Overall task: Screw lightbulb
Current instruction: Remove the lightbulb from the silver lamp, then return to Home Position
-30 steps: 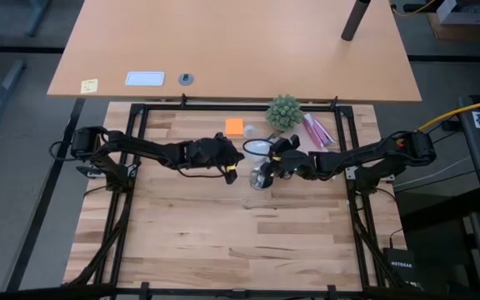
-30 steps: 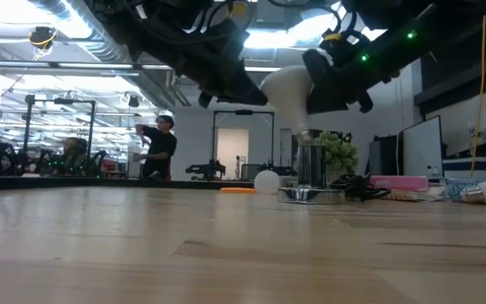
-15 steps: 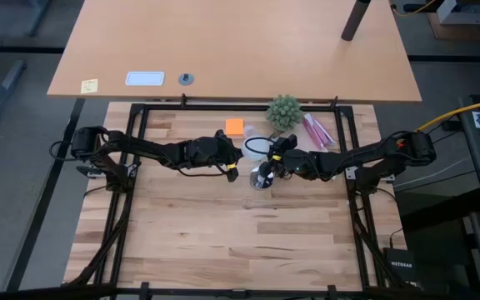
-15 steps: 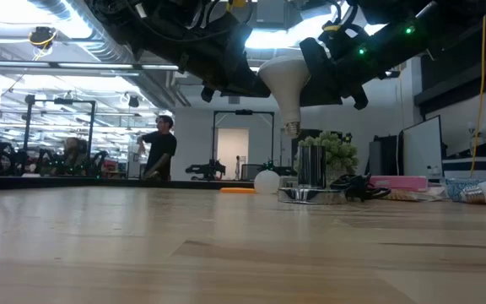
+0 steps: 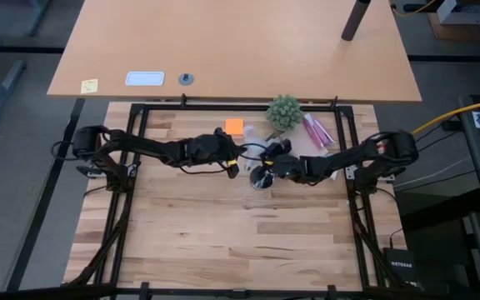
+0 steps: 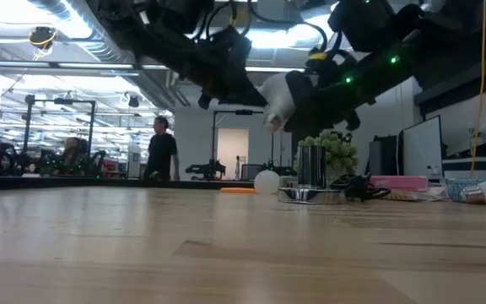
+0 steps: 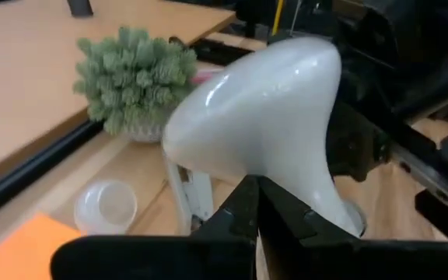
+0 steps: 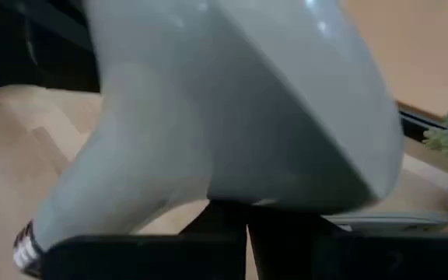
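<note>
The bulb is propped between the two closed grippers, lifted and tilted above the worktop (image 5: 223,225), near the socket (image 6: 310,167). The left gripper (image 5: 233,158) presses against its side, fingers closed on nothing. Tilted like this, the thread could cross-thread or miss the socket; a bump from the left arm could knock it loose.

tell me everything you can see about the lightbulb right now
The lightbulb is a white frosted pear shape, its round head tapering to a narrow neck that ends in a ribbed metal screw cap. It is in the air above the table, tilted with the cap pointing down and sideways, not in the silver socket standing nearby. The right tool is shut and pressed against its outside; the left tool, also shut, sits close against the bulb.
</note>
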Available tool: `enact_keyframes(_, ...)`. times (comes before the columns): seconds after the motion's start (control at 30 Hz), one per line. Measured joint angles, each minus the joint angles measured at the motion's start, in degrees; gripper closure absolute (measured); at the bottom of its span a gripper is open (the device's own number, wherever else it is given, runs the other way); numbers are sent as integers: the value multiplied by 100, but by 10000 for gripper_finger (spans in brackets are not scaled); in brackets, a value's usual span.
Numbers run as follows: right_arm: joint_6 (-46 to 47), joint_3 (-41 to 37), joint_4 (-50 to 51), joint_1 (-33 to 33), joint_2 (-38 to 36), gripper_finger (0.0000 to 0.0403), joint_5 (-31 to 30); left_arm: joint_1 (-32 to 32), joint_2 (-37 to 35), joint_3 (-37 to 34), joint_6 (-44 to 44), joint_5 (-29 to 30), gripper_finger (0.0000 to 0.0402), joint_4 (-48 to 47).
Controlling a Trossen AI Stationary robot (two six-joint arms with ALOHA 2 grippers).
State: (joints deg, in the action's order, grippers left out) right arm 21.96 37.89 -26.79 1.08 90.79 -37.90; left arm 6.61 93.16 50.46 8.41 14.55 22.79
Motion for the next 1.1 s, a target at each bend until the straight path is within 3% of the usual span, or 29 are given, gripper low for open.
enact_keyframes(0.4, 17, 0, -215, -122, 491, 397, 197, 22, 608, 0, 215, -29, 401, -127)
enact_keyframes(1.1, 30, 8, -530, -121, 882, 397, 399, 101, 613, 0, 318, 24, 401, -723)
